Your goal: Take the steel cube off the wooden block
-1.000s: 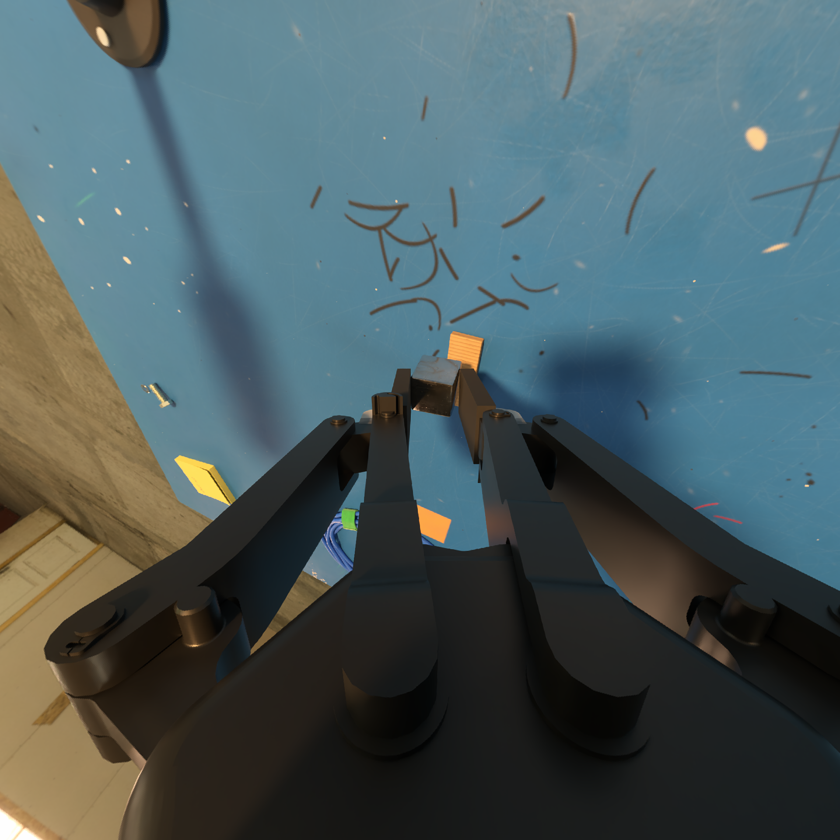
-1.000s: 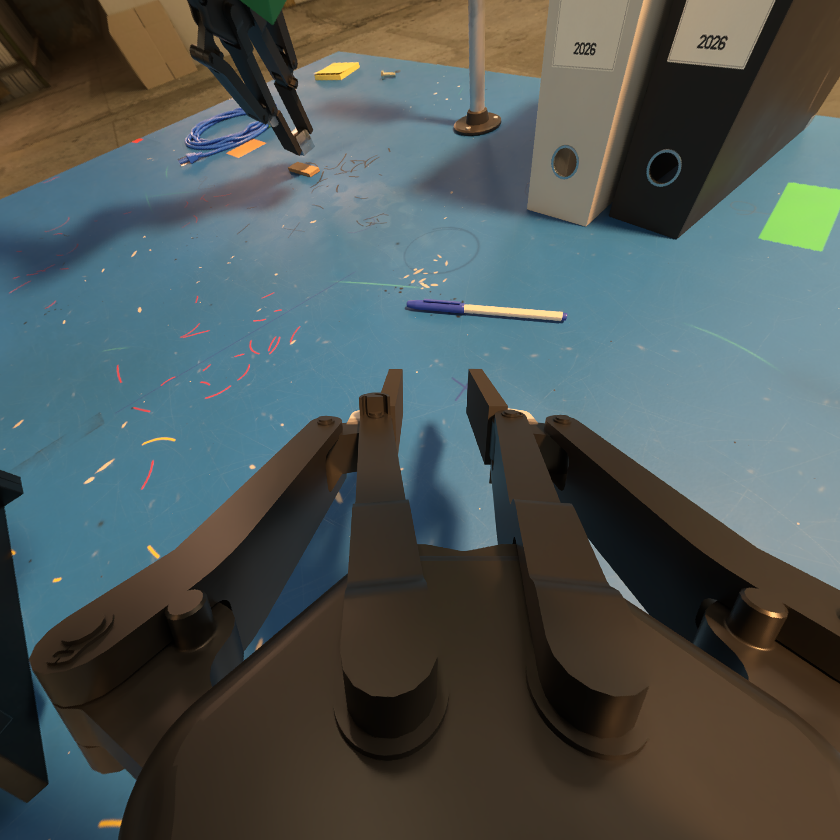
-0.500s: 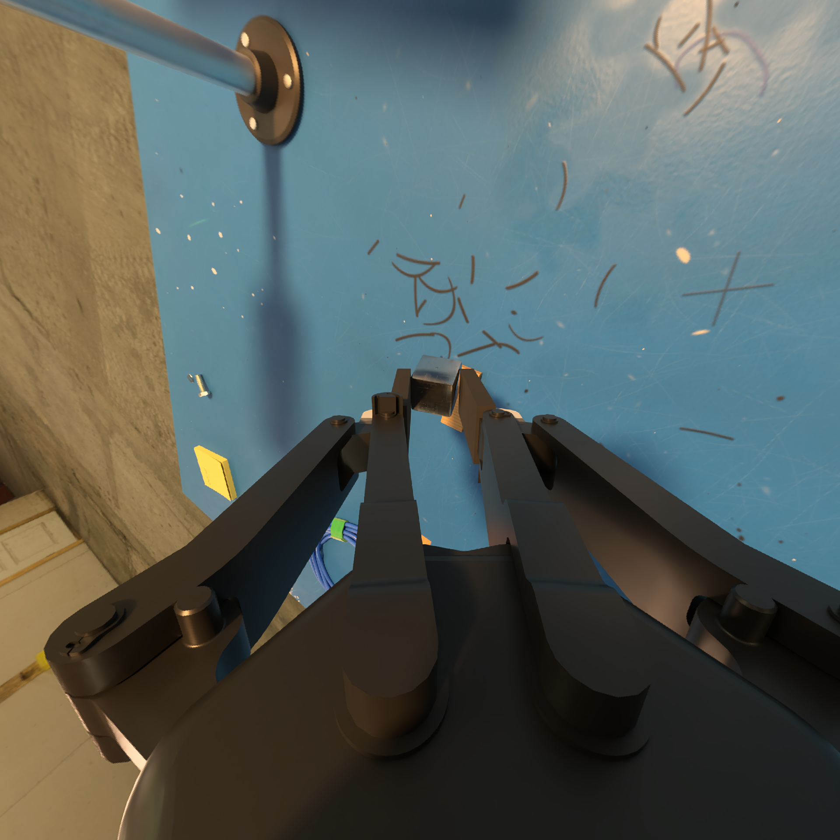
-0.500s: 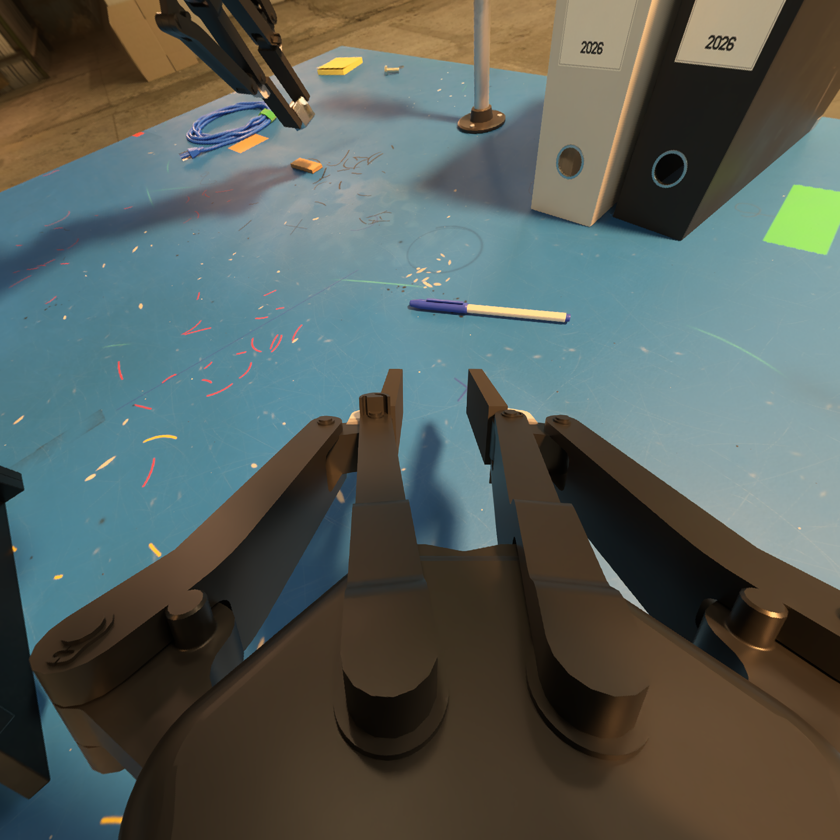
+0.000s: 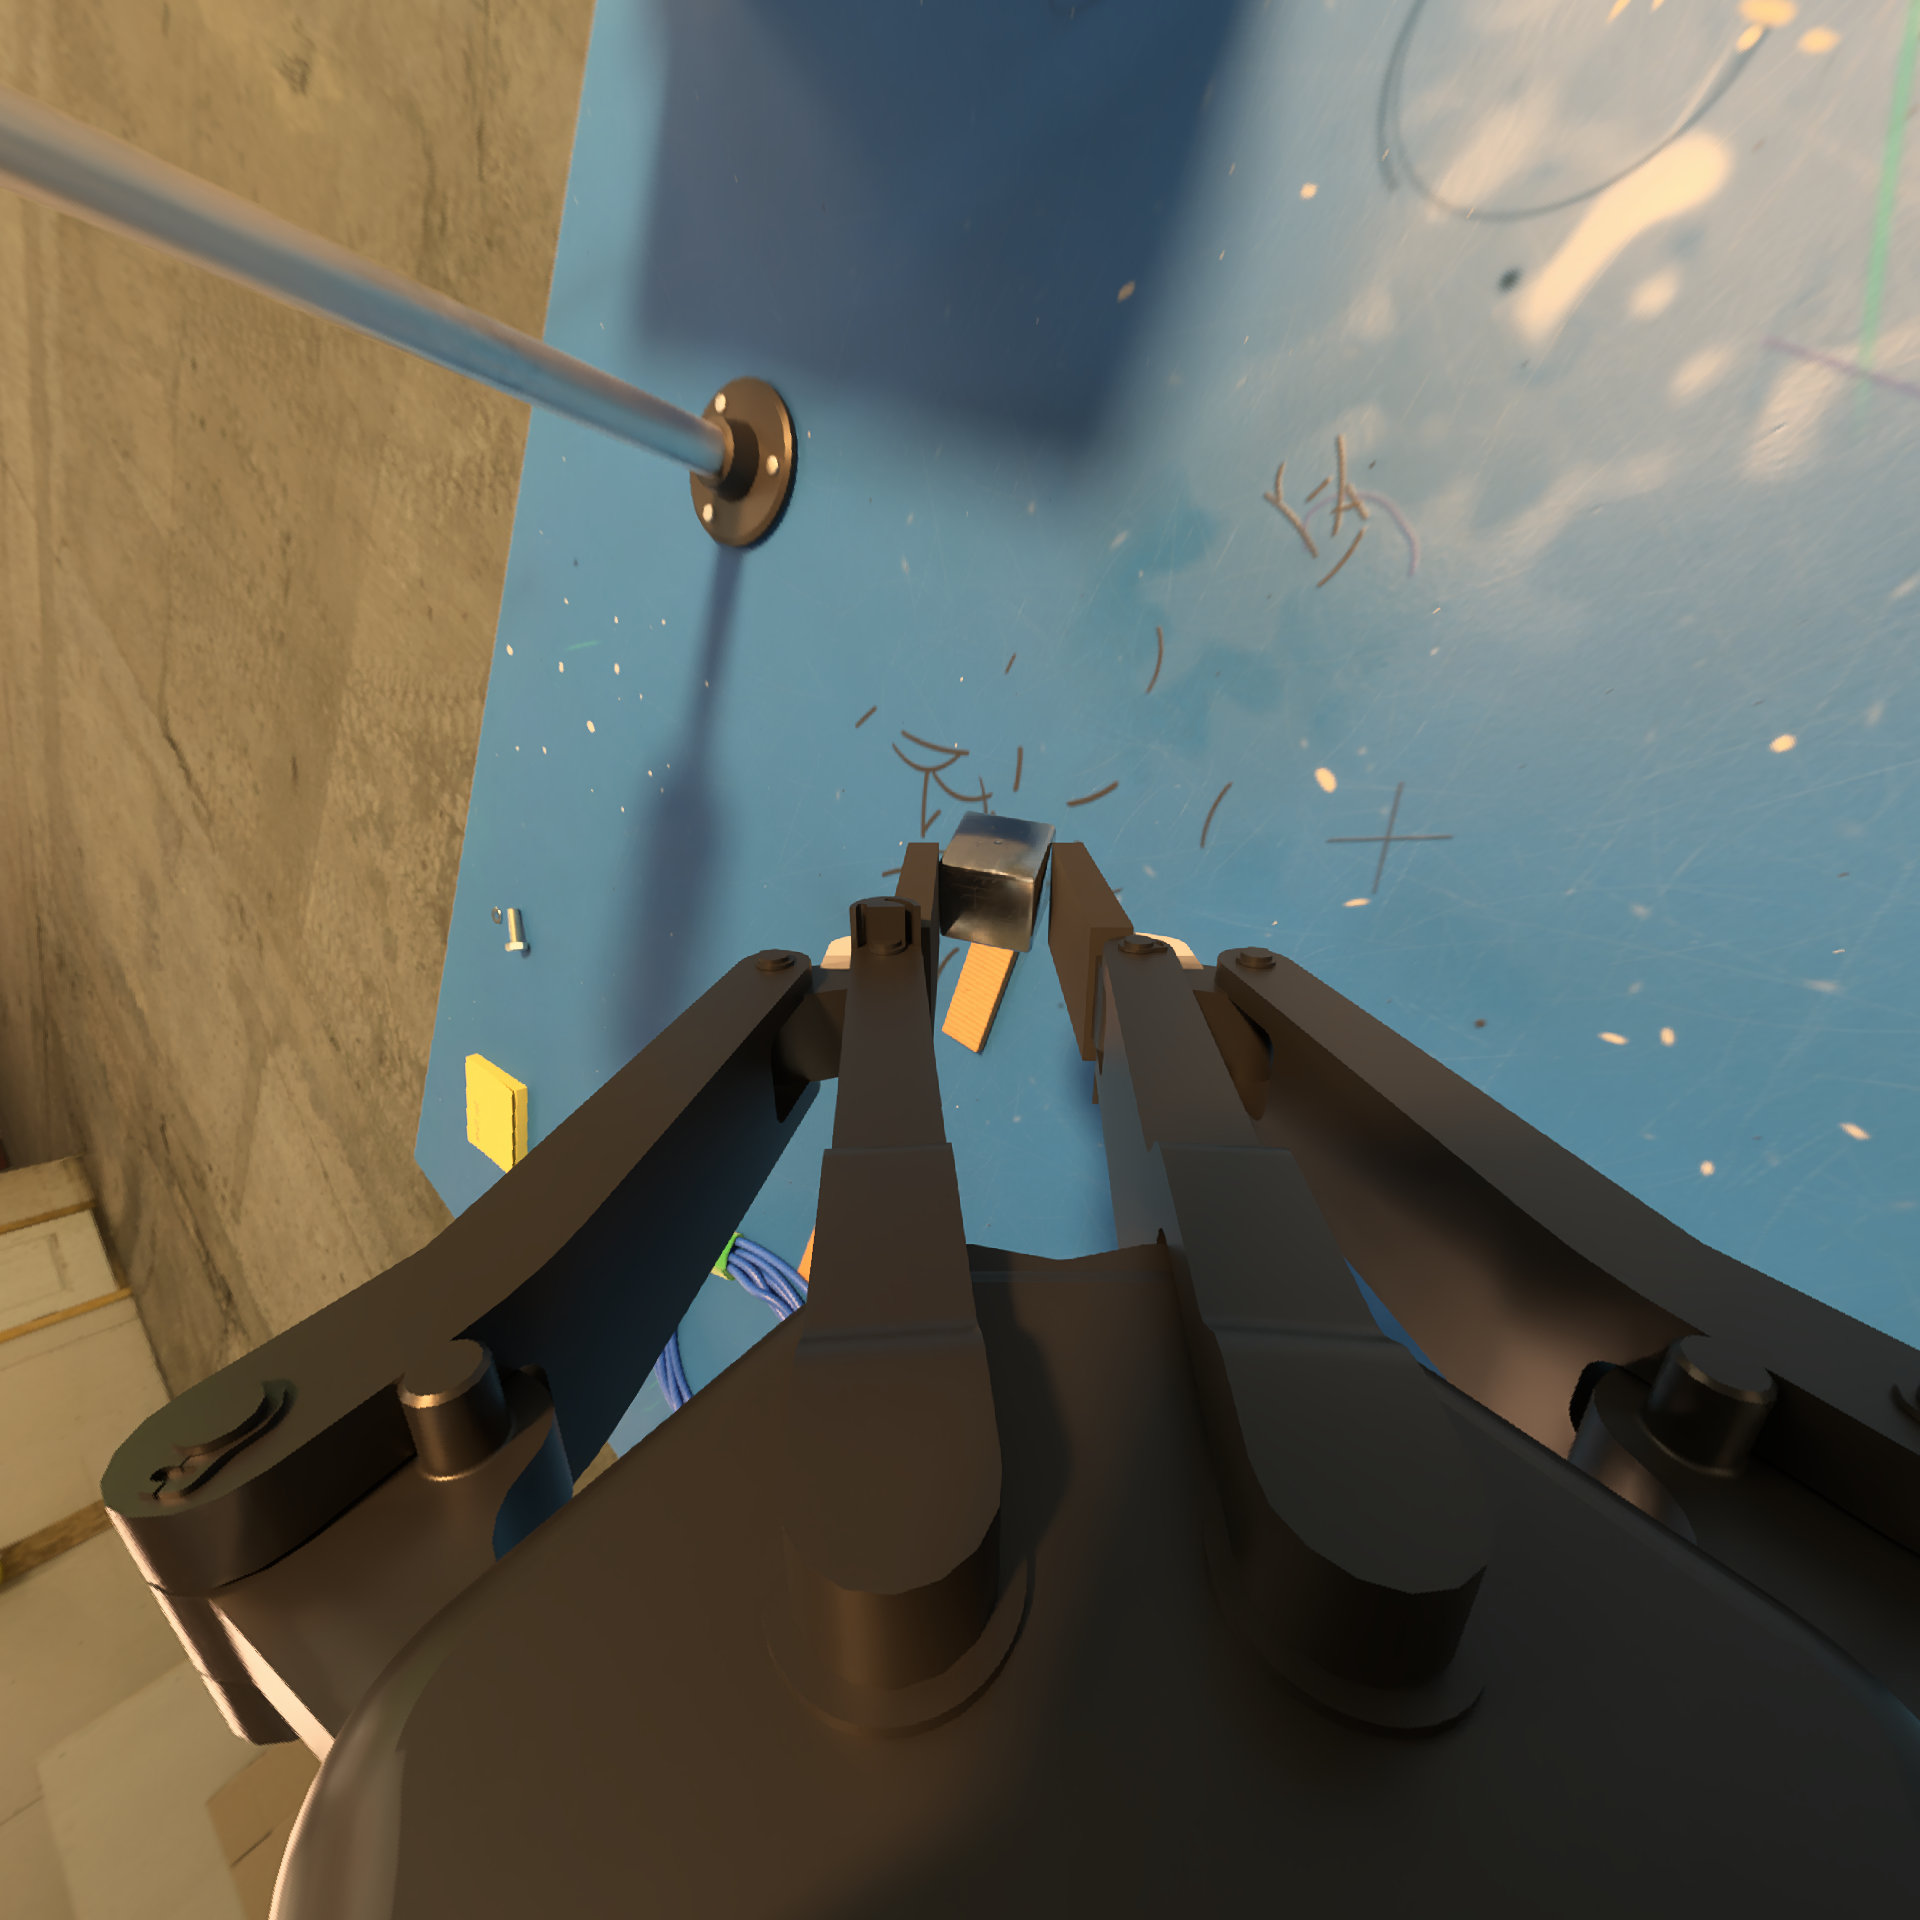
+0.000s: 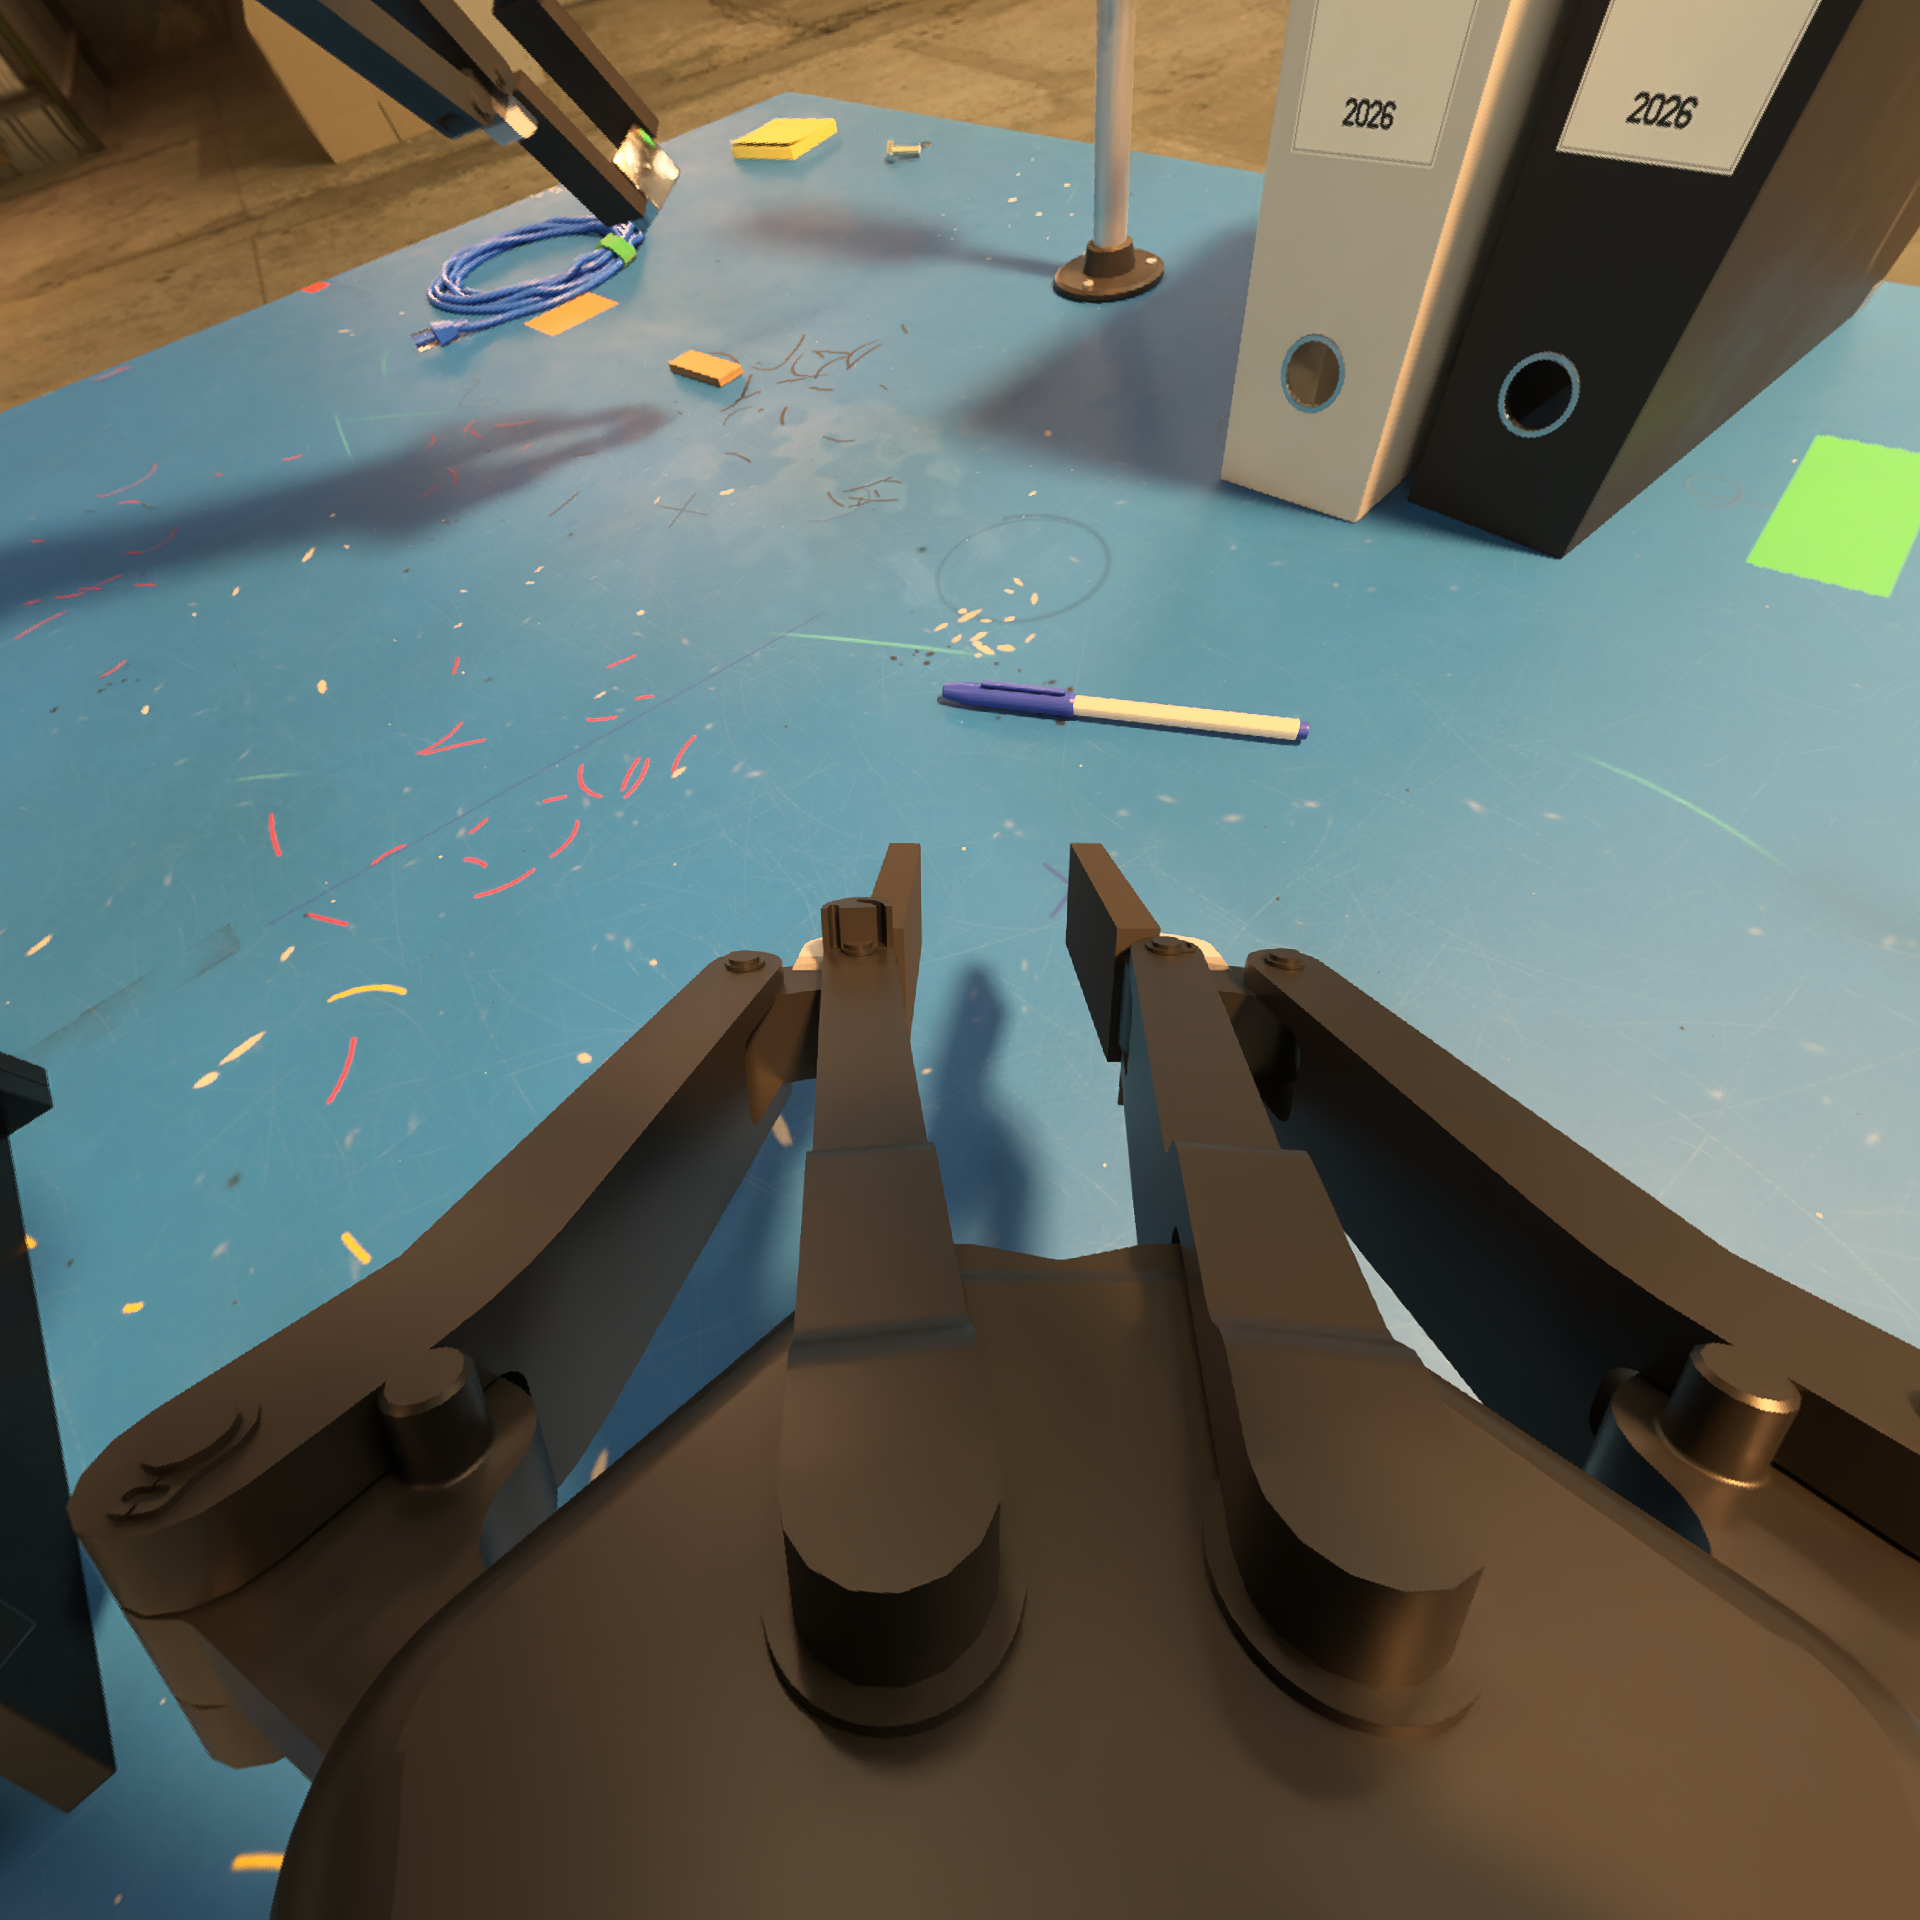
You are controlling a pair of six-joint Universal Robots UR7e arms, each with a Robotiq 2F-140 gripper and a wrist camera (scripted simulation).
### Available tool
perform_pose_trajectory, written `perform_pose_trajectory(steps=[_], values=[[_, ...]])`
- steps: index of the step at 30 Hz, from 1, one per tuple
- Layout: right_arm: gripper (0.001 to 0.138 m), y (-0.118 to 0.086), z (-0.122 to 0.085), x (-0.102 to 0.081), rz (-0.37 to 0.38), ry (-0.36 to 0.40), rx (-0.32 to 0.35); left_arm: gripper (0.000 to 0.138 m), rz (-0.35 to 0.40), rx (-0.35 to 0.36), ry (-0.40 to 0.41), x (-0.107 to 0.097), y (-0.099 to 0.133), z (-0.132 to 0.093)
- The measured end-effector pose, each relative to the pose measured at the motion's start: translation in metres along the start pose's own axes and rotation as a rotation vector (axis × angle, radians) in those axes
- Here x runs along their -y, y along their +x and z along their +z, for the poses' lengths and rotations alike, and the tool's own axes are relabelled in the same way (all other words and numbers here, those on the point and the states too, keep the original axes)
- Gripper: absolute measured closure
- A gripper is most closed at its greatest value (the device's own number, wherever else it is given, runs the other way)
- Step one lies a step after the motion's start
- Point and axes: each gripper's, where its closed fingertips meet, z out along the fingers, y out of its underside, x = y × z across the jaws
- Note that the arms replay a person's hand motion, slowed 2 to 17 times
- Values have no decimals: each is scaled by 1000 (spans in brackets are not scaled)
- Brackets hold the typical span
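Blue bench (image 6: 1351, 935) fills both views, scuffed. Two binders, grey (image 6: 1340, 260) and black (image 6: 1621, 270), stand upright side by side toward the far right corner. Metal pole (image 6: 1110, 135) on its round base near the far edge. My right gripper (image 6: 992, 883) hangs over the near middle, fingers apart, nothing between them. My left gripper (image 5: 992, 883) is up off the bench near the far left corner, clamped on the steel cube (image 5: 992, 883). Blue cable coil (image 6: 530, 275) lies below it. Pen (image 6: 1122, 712) mid-bench. Yellow pad (image 6: 784, 137) at the far edge. Wooden block (image 6: 707, 367) flat on the bench beside the cable, bare, well apart from the cube. Small bolt (image 6: 904, 151) beside the pad.
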Motion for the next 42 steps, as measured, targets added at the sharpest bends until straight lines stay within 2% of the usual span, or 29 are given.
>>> perform_pose_trajectory(steps=[9,22,33,42], values=[[101,-2,-1,1,-1,3,4,110,-34,17,121,24,29,-50],[103,-4,-2,2,-7,-3,5,110,-13,5,263,50,82,-110],[104,-6,-2,1,-18,-14,6,110,-3,-74,362,72,137,-143],[104,-8,-2,2,-26,-14,4,110,3,-176,462,108,189,-167]])
